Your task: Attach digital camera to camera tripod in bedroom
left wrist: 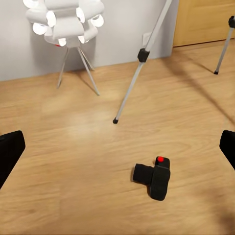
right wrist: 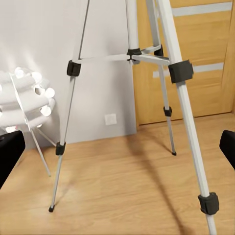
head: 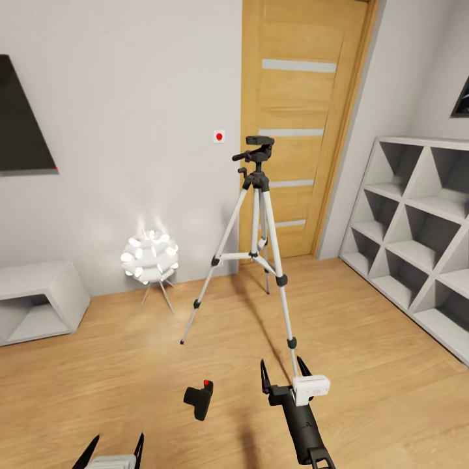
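Observation:
The digital camera lies on the light wood floor, lens pointing left and red button up; in the left wrist view the camera sits just ahead of the gripper. The camera tripod stands upright before the wooden door with its black pan head bare. My left gripper hovers open at the lower left, short of the camera, with its fingertips wide apart. My right gripper is open beside the tripod's near leg, right of the camera, and holds nothing.
A white spiky floor lamp glows left of the tripod by the wall. White cubby shelves line the right side. A low white cabinet stands at the left. The wooden door is closed behind the tripod.

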`<state>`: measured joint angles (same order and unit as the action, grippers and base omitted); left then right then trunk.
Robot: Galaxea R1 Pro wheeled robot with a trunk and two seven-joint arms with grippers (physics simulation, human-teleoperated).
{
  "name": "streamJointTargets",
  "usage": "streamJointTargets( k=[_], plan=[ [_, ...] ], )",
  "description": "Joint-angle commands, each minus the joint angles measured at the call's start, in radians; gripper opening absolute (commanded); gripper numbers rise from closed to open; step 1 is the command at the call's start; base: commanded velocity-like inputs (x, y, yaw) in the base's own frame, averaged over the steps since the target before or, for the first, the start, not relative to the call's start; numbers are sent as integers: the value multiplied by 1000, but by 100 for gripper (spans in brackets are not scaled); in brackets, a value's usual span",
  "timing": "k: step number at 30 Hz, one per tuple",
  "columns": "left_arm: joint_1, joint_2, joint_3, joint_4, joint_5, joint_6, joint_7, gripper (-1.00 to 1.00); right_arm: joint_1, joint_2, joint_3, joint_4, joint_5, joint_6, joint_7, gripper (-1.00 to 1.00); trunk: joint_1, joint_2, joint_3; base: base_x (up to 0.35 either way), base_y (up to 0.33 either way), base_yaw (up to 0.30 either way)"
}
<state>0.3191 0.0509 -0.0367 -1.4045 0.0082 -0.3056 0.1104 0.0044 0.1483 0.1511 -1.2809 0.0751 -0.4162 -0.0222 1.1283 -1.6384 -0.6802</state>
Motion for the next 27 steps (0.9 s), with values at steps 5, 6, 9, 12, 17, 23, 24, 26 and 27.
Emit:
streamJointTargets(
  k=[5, 6, 9, 12, 17, 23, 24, 26, 27],
  plan=[
    [0, 1, -3, 7, 0, -2, 7, 100, 0, 0, -2, -1, 8, -1, -2, 100, 19, -36, -16, 0, 0, 0],
    [0, 0, -3, 9, 0, -2, 7, 100, 0, 0, -2, -1, 8, 0, -2, 100, 23, -43, -19, 0, 0, 0],
    [0, 0, -3, 13, 0, -2, 7, 100, 0, 0, -3, 0, 8, 8, -2, 100, 35, -64, -29, 0, 0, 0],
    [0, 0, -3, 14, 0, -2, 6, 100, 0, 0, -5, 2, 8, 41, -3, 100, 46, -85, -38, 0, 0, 0],
    [0, 0, -3, 13, -1, -1, 7, 100, 0, 1, -8, 0, 8, 137, -43, 100, 65, -120, -54, 0, 0, 0],
    [0, 0, -3, 13, -1, -1, 6, 100, 0, 1, -8, -10, 7, 182, -119, 100, 81, -148, -66, 0, 0, 0],
    [0, 0, -3, 13, -1, -1, 6, 100, 0, 1, -8, -12, 7, 184, -125, 100, 85, -155, -70, 0, 0, 0],
    [0, 0, -3, 13, -1, -1, 6, 100, 0, 0, -8, -16, 6, 190, -132, 100, 92, -169, -76, 0, 0, 0],
    [0, 0, -3, 13, -1, -1, 6, 100, -1, 0, -8, -18, 6, 203, -137, 100, 96, -176, -79, 0, 0, 0]
  ],
)
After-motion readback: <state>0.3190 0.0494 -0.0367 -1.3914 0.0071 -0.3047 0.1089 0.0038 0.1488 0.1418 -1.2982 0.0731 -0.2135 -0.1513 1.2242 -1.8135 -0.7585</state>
